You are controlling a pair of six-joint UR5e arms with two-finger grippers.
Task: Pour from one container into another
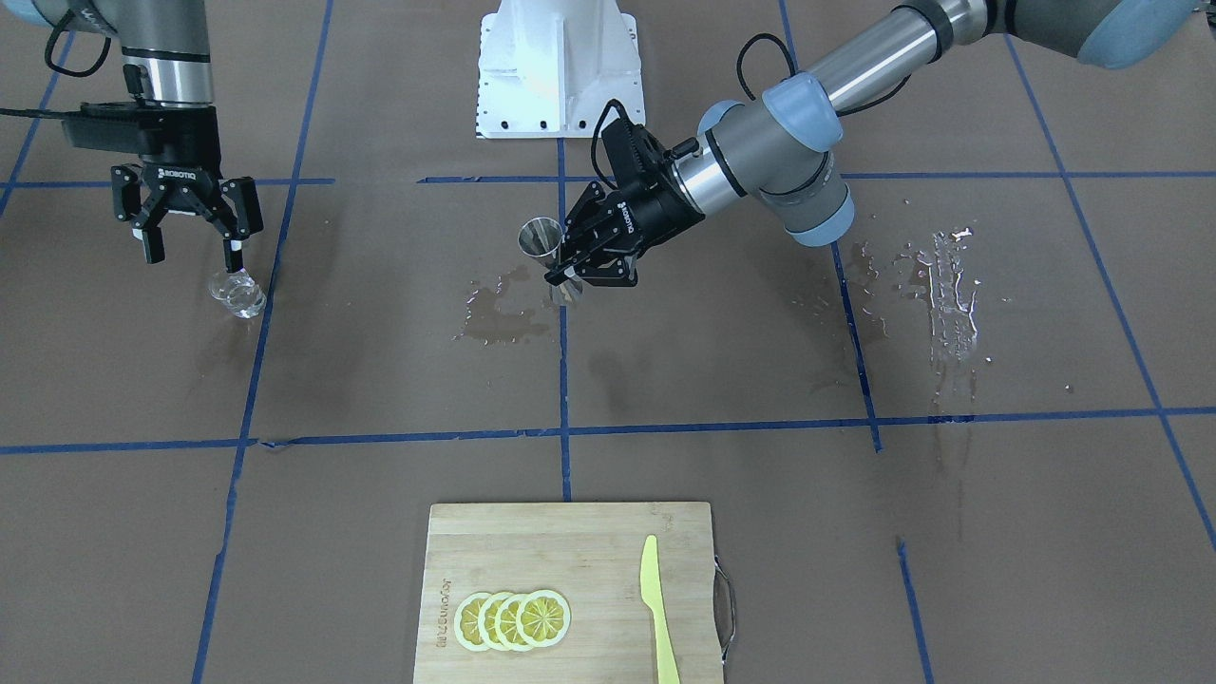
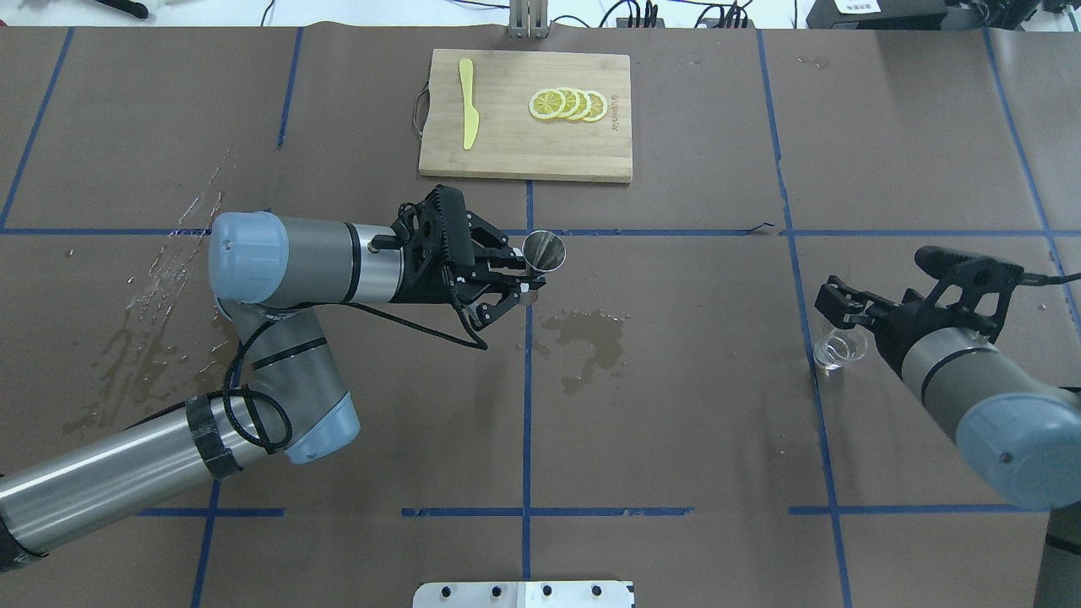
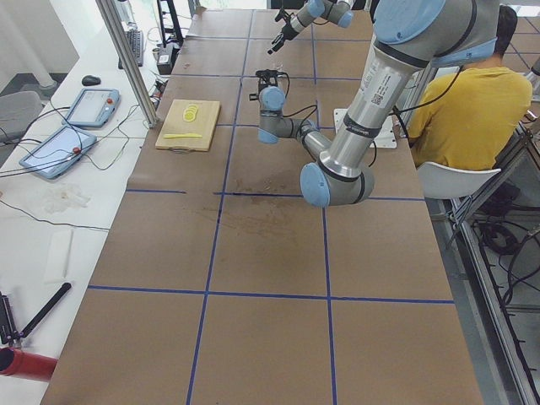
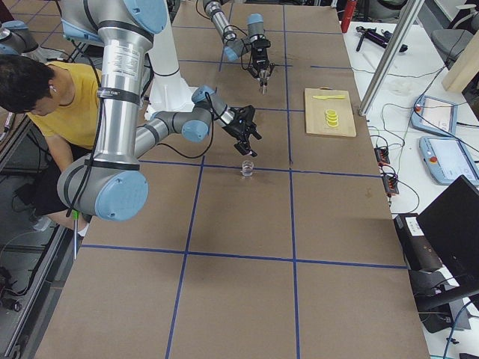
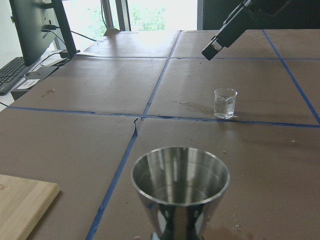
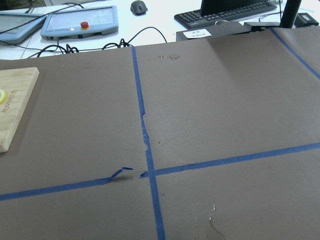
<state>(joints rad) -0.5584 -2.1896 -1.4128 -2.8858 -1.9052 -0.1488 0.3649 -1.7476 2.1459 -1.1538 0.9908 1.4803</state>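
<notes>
While the left end effector [image 1: 573,274] was clamped on the waist of the jigger [image 1: 540,237], keeping it upright near the middle of the tabletop, the front-facing view showed the right end effector [image 1: 193,249] spread wide above the tumbler [image 1: 237,293]. The tumbler stood ungripped toward the tabletop's end on the robot's right. From overhead, a wet patch [image 2: 587,333] lay near the jigger. Through the left wrist camera the tumbler seemed to hold a little liquid, but the jigger's fill was unclear. By that, grasping, carrying and pouring all looked left to do.
</notes>
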